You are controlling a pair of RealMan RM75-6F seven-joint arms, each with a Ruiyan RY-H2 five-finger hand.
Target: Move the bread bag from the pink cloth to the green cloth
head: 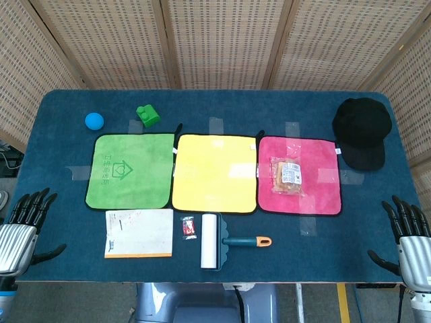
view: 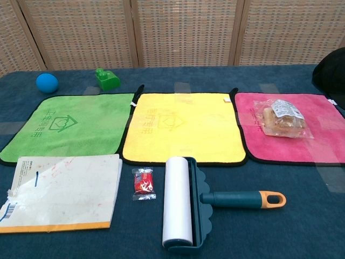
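Note:
A clear bread bag (head: 287, 175) (view: 283, 118) with a white label lies on the pink cloth (head: 316, 192) (view: 323, 143) at the right of the row. The green cloth (head: 131, 171) (view: 64, 127) is at the left, with a yellow cloth (head: 215, 171) (view: 183, 132) between them. My left hand (head: 27, 219) hangs off the table's front left corner, fingers spread, holding nothing. My right hand (head: 409, 225) is at the front right corner, also spread and empty. Both hands are far from the bag and show only in the head view.
A lint roller (head: 219, 241) (view: 188, 208), a small red packet (head: 189, 227) (view: 143, 183) and a notebook (head: 138, 232) (view: 59, 191) lie along the front. A blue ball (head: 94, 121) (view: 47, 82) and green toy block (head: 149, 115) (view: 107, 79) sit behind the green cloth. A black cap (head: 362, 131) (view: 331, 73) is at the back right.

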